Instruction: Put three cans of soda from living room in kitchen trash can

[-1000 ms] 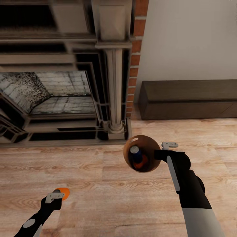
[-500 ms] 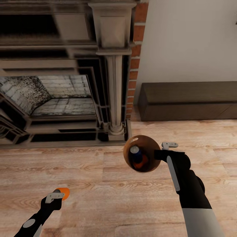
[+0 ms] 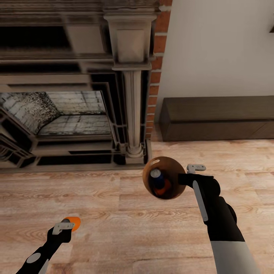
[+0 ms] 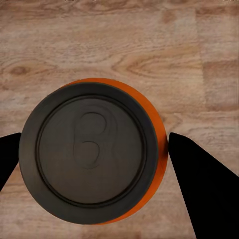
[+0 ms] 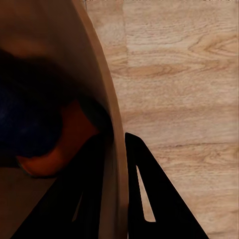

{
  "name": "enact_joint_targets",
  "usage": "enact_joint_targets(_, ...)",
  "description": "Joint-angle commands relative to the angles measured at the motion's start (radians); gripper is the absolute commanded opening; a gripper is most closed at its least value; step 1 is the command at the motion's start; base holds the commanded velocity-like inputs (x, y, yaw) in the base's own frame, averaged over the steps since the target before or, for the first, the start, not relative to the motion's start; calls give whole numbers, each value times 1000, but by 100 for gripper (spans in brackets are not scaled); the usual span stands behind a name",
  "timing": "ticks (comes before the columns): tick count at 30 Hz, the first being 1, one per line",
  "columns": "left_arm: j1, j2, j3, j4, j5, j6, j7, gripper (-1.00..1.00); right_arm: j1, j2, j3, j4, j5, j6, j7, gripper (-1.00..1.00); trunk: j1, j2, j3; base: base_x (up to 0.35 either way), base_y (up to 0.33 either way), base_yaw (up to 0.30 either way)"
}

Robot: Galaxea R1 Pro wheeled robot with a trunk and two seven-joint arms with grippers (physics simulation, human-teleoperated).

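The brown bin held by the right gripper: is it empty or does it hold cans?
Not empty: the bin holds a dark blue can and an orange can.

My floor (image 3: 114,205) is matt grained wood; the bin (image 3: 173,167) I carry looks glossy brown inside; my orange can (image 4: 154,119) has a dull grey metal top.

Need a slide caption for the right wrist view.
Right gripper pinching the brown tapered bin's wall, orange can inside, over wood floor.

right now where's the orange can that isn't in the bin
In the head view it sits low on the left, the orange can held in the left gripper over the wood floor, well apart from the bin in the right gripper.
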Motion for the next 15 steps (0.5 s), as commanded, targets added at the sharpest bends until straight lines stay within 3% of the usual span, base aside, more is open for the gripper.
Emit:
enact_joint_targets(1, 0, 0, 0, 0, 0, 0, -1, -100, 0, 0, 0, 0, -13, -1, 4, -100, -4, 7, 3, 0, 0, 0)
enact_joint_targets(15, 0, 0, 0, 0, 0, 0, -1, -100, 1, 0, 0, 7, -13, -1, 4, -100, -58, 105, 47, 0, 0, 0)
